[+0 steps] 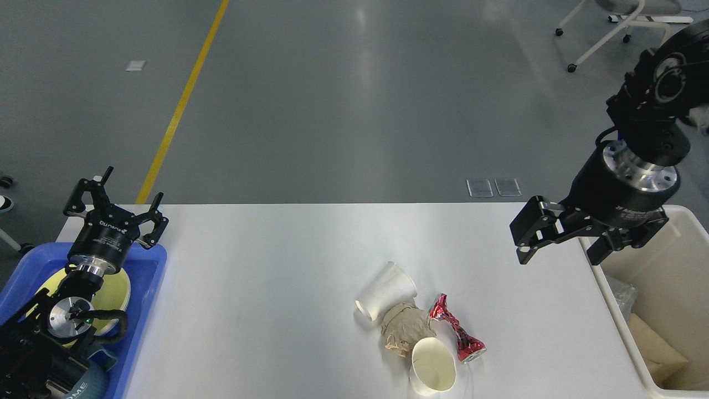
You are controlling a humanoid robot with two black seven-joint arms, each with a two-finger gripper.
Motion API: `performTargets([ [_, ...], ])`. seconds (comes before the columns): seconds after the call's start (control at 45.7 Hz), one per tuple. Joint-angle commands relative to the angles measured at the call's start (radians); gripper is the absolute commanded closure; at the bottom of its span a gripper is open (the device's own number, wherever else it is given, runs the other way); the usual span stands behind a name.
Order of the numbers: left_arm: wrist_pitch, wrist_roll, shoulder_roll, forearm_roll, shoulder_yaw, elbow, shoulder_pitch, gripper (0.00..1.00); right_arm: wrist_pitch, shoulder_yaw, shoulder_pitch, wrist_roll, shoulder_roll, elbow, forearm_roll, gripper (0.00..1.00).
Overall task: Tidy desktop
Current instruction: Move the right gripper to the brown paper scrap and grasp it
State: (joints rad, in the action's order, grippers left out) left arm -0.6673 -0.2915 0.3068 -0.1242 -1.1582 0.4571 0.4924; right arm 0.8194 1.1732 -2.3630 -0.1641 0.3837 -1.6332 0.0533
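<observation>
head view shows the desktop (277, 266) filling the lower middle of the frame, white and slightly glossy, its far edge running across the centre. low and right of centre on it lies a small heap: a white paper cup (386, 291) on its side, a crumpled brown paper wad (403, 330) touching it, a second paper cup (433, 374) with its mouth towards the camera, and a crushed red can (457, 335) just beside the wad.

the right gripper (559, 246) hangs at the right of the frame above the desktop's right end, fingers spread wide, nothing between them (well apart from the heap). beside it, at the right edge, sits a cream bin (620, 316) with some rubbish inside.

the left gripper (115, 199) stands at the left, fingers splayed and empty, over a blue tray (152, 277) holding a yellow plate (116, 291).
</observation>
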Motion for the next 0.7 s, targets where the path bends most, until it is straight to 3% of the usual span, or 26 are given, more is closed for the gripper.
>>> performTargets([
  [0.0, 0.0, 0.0, 0.0, 0.0, 0.0, 0.0, 0.0, 0.04, -0.009, -0.073, 0.077, -0.002, -0.009, -0.007, -0.03, 0.07],
  [0.241, 0.0, 0.0, 0.0, 0.0, 0.0, 0.0, 0.0, 0.04, -0.132, -0.198, 0.274, -0.002, -0.074, 0.0, -0.018, 0.08],
  [0.437, 0.0, 0.0, 0.0, 0.0, 0.0, 0.0, 0.0, 0.04, -0.376, -0.271, 0.404, -0.011, -0.149, 0.023, 0.002, 0.02],
  [0.569, 0.0, 0.0, 0.0, 0.0, 0.0, 0.0, 0.0, 0.04, -0.463, -0.325, 0.514, -0.043, -0.253, 0.108, 0.04, 0.0],
  [0.678, 0.0, -0.001, 0.0, 0.0, 0.0, 0.0, 0.0, 0.04, -0.473, -0.337, 0.6, -0.044, -0.344, 0.229, 0.063, 0.0],
])
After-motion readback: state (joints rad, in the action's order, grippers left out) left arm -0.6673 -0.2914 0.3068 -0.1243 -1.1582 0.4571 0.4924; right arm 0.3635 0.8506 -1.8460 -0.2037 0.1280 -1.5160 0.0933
